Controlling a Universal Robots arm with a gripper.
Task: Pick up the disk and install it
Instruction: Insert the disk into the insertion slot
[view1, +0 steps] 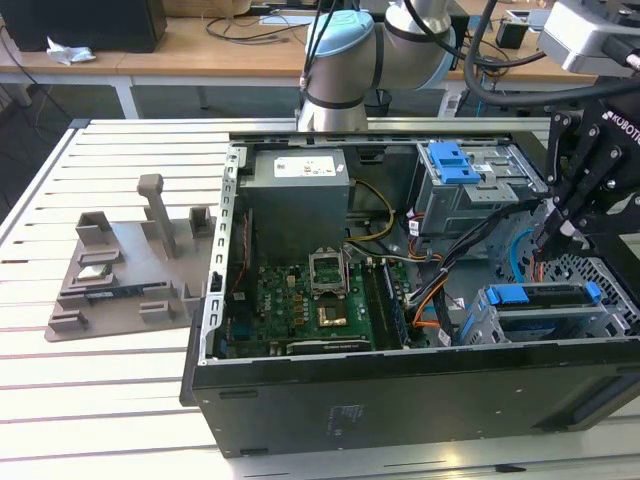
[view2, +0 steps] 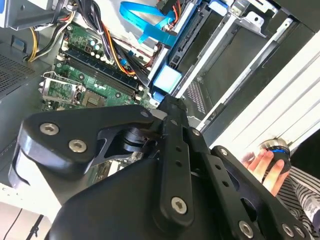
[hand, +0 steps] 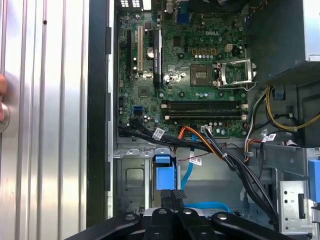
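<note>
The disk is a grey slab with blue side rails, standing on its edge in the drive cage at the near corner of the open computer case, on the exterior view's right. One blue rail end shows in the first wrist view, and it appears again as a pale blue tab in the second wrist view. My gripper hangs just above the cage. Its black fingers are pressed together, shut with nothing between them, and their tips sit close to that rail end.
A motherboard, a grey metal box and bundled cables fill the case. A ridged blue latch tops the upper drive bay. A grey fixture stands on the slatted table. A person's hand rests beside the case.
</note>
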